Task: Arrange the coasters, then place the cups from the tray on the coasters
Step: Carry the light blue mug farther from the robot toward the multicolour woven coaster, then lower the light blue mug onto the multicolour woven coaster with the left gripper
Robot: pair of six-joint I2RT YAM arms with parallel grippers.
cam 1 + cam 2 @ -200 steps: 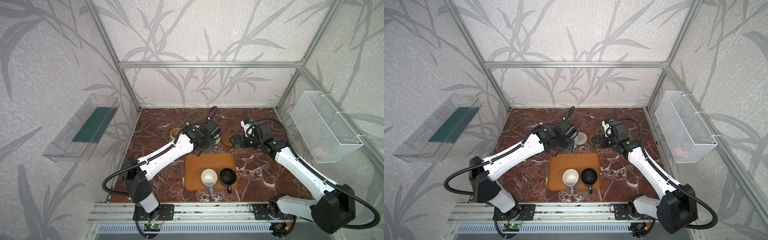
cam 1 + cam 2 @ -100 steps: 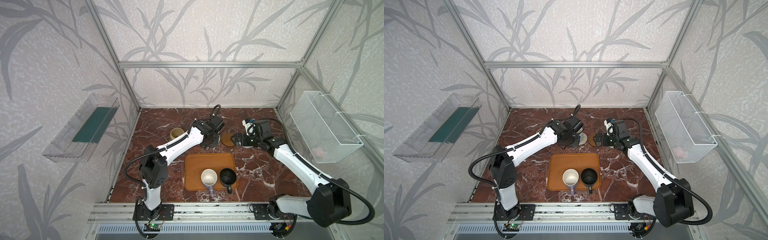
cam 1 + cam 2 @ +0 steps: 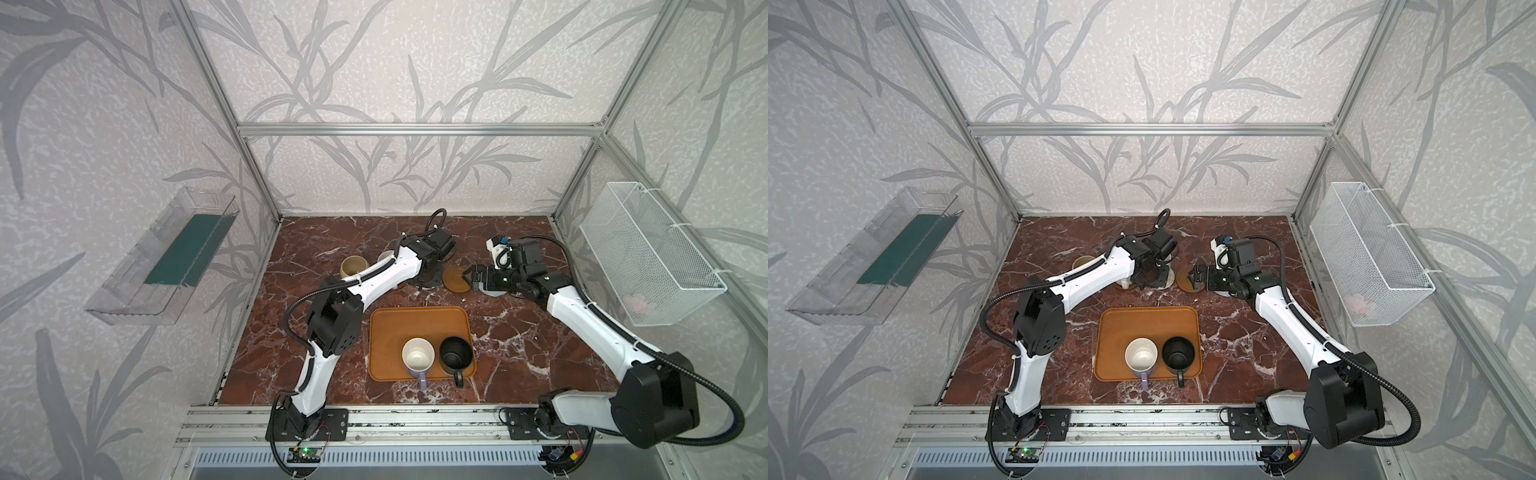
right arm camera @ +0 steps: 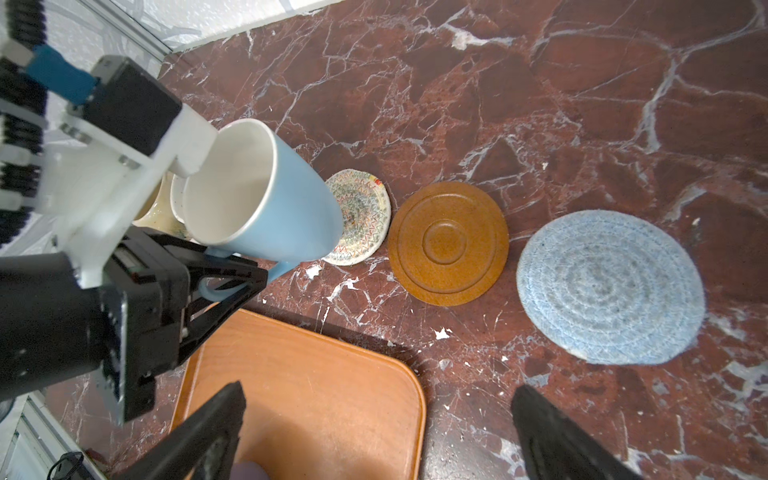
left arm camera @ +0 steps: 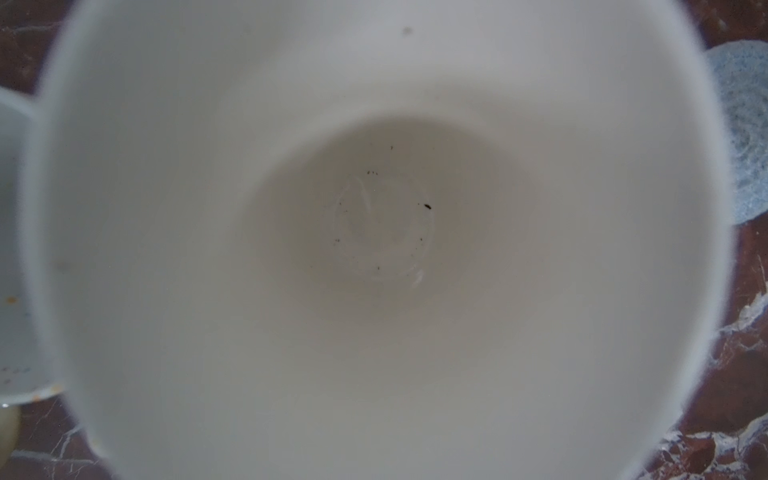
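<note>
My left gripper [image 4: 226,276] is shut on the handle of the light blue cup [image 4: 266,195], which tilts with its base over the cream woven coaster [image 4: 361,222]. The left wrist view shows mostly the cup's white inside [image 5: 382,232]. Beside that coaster lie a round brown wooden coaster [image 4: 448,243] and a grey-blue one [image 4: 611,286]. My right gripper [image 4: 374,436] is open and empty, over the tray's corner by the brown coaster [image 3: 455,279]. On the tray [image 3: 395,328] stand a lavender cup [image 3: 417,357] and a black cup [image 3: 456,355].
A cream-yellow cup [image 3: 353,266] and a white cup [image 3: 1124,282] stand to the left of the blue one, partly under my left arm. A wire basket [image 3: 648,253] hangs on the right wall and a clear bin [image 3: 166,257] on the left wall.
My left arm has carried the blue cup back and to the right, over the woven coaster. My right gripper has stayed open near the brown coaster.
</note>
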